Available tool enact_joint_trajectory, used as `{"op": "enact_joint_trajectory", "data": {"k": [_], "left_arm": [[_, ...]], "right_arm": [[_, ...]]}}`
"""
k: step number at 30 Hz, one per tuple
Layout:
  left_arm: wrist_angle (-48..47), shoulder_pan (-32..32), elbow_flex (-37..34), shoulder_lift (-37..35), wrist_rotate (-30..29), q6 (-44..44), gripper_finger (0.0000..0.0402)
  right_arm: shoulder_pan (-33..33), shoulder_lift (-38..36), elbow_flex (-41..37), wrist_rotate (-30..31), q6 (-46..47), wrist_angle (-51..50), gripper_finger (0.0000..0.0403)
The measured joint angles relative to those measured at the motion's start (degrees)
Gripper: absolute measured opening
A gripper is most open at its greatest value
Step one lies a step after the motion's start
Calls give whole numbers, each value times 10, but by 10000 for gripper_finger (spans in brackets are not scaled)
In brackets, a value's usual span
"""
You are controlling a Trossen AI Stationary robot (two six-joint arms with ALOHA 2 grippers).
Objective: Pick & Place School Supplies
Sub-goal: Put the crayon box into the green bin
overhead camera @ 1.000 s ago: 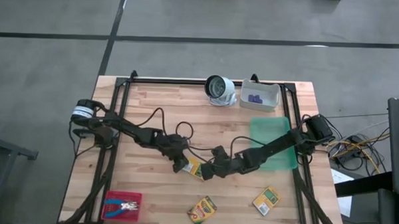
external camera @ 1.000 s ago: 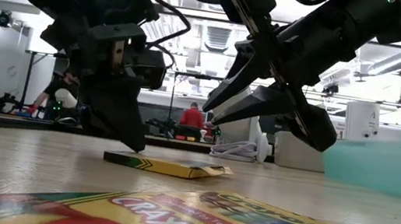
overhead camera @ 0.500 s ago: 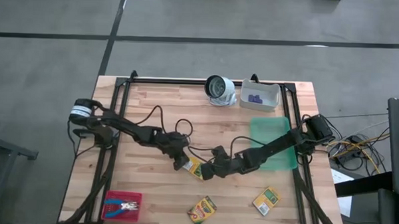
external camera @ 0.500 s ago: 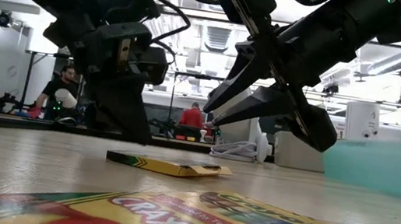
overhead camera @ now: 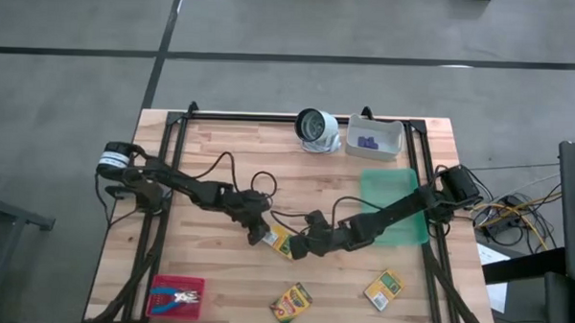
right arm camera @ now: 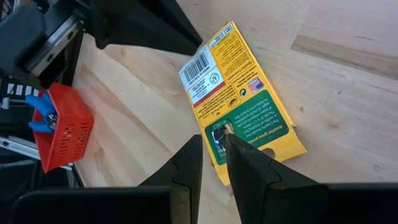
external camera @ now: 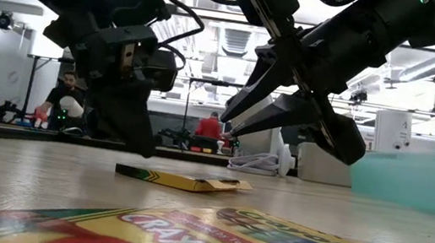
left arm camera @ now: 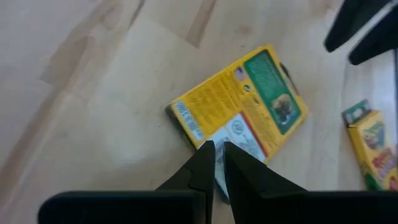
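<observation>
Both claws over one flat crayon box, nothing lifted.
Middle crayon box (overhead camera: 278, 241) lies flat on the worktop (overhead camera: 221, 150), roughly 6 o'clock of centre. Left claw (left arm camera: 214, 163) at its 9 o'clock end, fingers nearly pressed together, empty. Right claw (right arm camera: 211, 160) at its 3 o'clock end, narrow gap, also empty. Two more boxes (overhead camera: 291, 302) (overhead camera: 384, 289) sit at 6 and 5 o'clock. Risk: closed tips can't straddle the box and would skid it; the claws are near enough to collide.

A robotics lab: seated people (external camera: 64, 104) at benches, ceiling strip lights (external camera: 240, 22), a wooden table (overhead camera: 221, 145) on concrete.
</observation>
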Motion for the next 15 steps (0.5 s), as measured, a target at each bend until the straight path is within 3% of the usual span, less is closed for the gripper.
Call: {"op": "enact_joint_trajectory", "data": {"k": [15], "left_arm": [[-6, 0, -1, 1, -21, -1, 37]], "right_arm": [[0, 0, 0, 6, -24, 0, 68]]}}
